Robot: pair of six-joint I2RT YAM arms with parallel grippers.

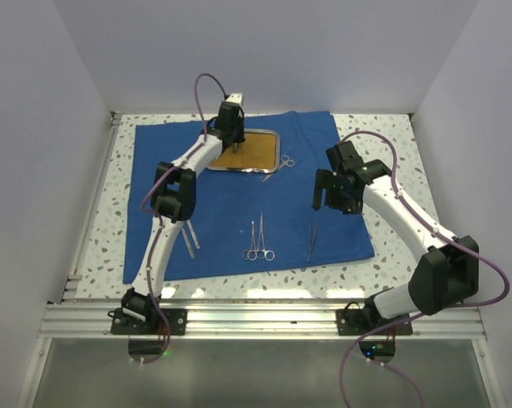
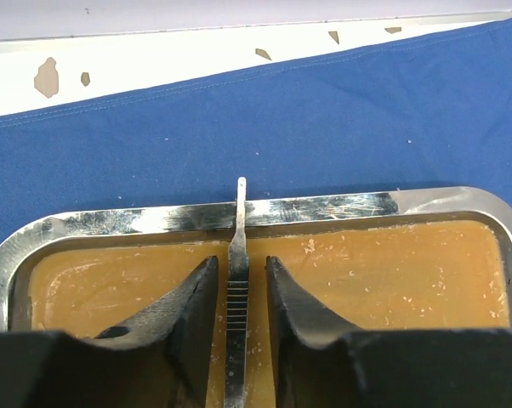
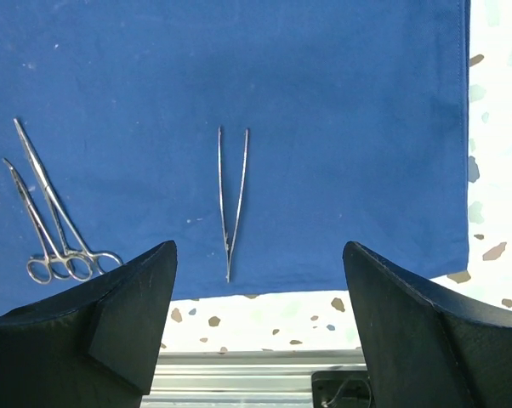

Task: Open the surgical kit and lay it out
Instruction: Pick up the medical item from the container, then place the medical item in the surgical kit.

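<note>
The royal-blue cloth lies spread flat on the table. The steel tray with its orange-brown inside sits at the cloth's far middle. My left gripper hangs over the tray; in the left wrist view its fingers straddle a thin steel ribbed handle that leans on the tray rim, with small gaps on both sides. Scissors lie at the tray's right edge. Two ring-handled clamps and tweezers lie on the near cloth. My right gripper is wide open and empty above the tweezers.
Two more thin silvery tools lie on the cloth beside the left arm. The clamps show at the left of the right wrist view. White walls stand on three sides. An aluminium rail runs along the near table edge.
</note>
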